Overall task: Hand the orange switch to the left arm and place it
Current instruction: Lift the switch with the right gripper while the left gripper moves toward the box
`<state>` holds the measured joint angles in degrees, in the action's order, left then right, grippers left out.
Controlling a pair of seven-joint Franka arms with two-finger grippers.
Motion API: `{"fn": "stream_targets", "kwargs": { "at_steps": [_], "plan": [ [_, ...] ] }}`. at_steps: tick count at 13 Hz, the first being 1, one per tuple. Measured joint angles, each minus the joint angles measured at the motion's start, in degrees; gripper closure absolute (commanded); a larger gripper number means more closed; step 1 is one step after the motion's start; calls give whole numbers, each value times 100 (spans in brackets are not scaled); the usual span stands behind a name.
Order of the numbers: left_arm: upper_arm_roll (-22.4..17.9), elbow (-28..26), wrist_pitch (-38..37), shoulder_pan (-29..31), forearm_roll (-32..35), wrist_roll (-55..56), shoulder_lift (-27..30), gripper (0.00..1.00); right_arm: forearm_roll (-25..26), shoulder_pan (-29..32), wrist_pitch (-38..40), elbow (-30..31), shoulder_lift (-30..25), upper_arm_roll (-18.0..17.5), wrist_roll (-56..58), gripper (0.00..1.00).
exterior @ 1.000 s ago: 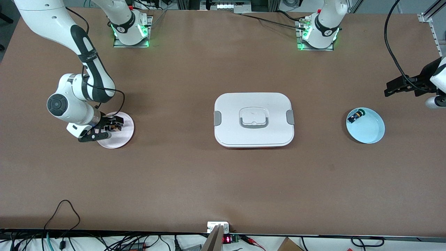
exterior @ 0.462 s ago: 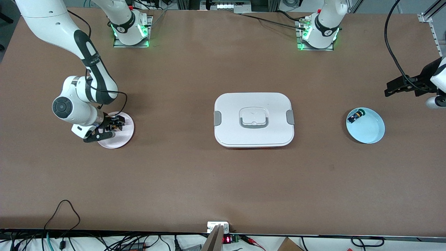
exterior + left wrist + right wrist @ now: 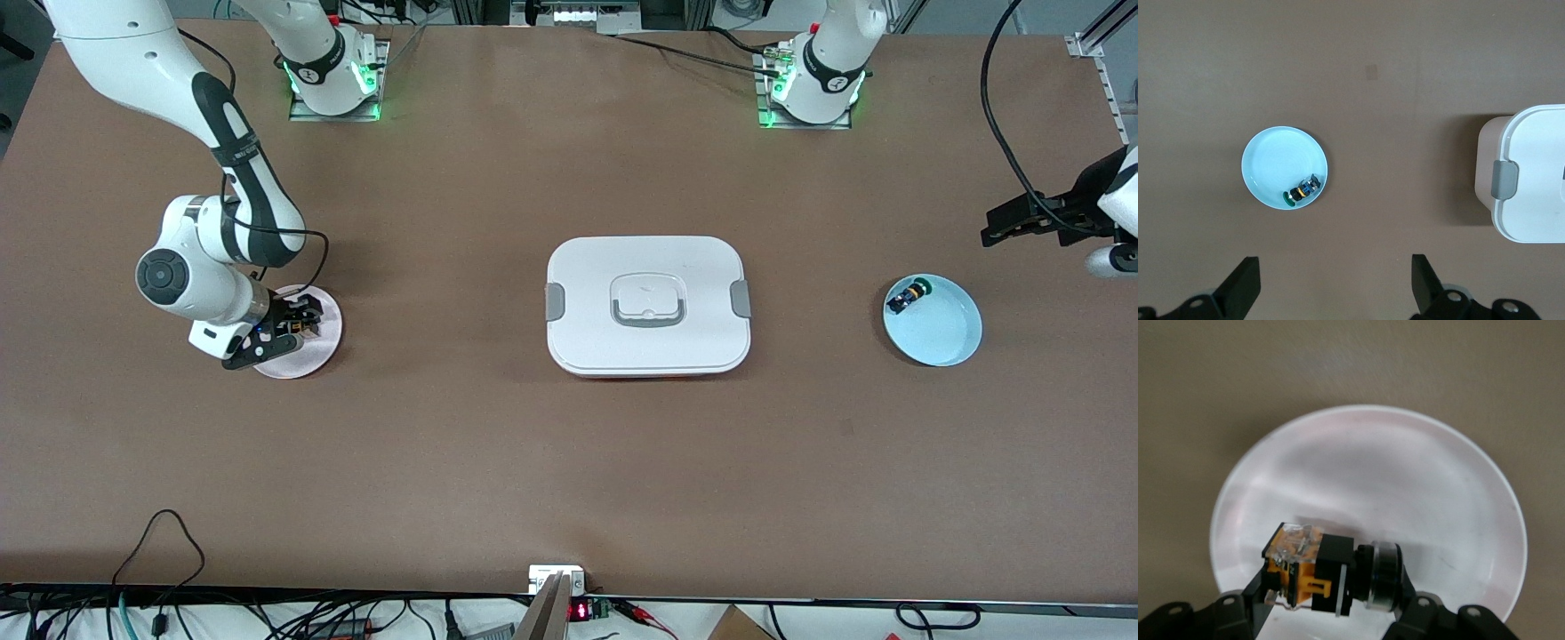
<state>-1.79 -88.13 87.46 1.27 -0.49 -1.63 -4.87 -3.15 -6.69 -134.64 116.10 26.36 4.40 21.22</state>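
The orange switch [image 3: 300, 331], a small black block with an orange face, is held between the fingers of my right gripper [image 3: 298, 324], low over the pink plate [image 3: 322, 345] at the right arm's end of the table. In the right wrist view the fingers of the right gripper [image 3: 1335, 590] clamp the two ends of the switch [image 3: 1313, 568] over the plate [image 3: 1405, 473]. The white box [image 3: 605, 267] sits at the table's middle. My left gripper [image 3: 991, 231] is open and empty, up in the air at the left arm's end of the table; its wrist view shows the open left gripper [image 3: 1335, 267].
A blue plate [image 3: 947, 333] holding a small black part with a green cap [image 3: 909, 295] lies at the left arm's end. Both show in the left wrist view, the plate [image 3: 1275, 157] and the part [image 3: 1300, 193], with a corner of the box [image 3: 1538, 167]. Cables hang along the front edge.
The right arm has shifted slightly toward the table's middle, its gripper staying on the switch over the pink plate. The left arm has not moved.
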Motion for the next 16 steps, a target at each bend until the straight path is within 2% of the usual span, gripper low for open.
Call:
{"fn": "stream_targets", "kwargs": {
  "at_steps": [5, 9, 11, 14, 16],
  "plan": [
    [-2, 0, -3, 2, 0, 0, -29, 0, -408, -214, 1784, -1413, -486, -197, 241, 82],
    [-3, -2, -50, 39, -195, 0, -52, 0, -642, -650, 2401, -2158, -765, -299, 497, 83],
    [-70, -11, -126, 148, -774, 0, -138, 0, -1244, -927, 2399, -2282, -787, -383, 805, 85],
    [-447, -125, -329, 247, -2013, -31, -378, 0, -1685, -1378, 2258, -2368, -810, -513, 1447, 87],
    [-544, -347, -355, 299, -2670, -72, -500, 0, -2187, -1509, 2112, -2402, -850, -725, 2107, 87]
  ]
}}
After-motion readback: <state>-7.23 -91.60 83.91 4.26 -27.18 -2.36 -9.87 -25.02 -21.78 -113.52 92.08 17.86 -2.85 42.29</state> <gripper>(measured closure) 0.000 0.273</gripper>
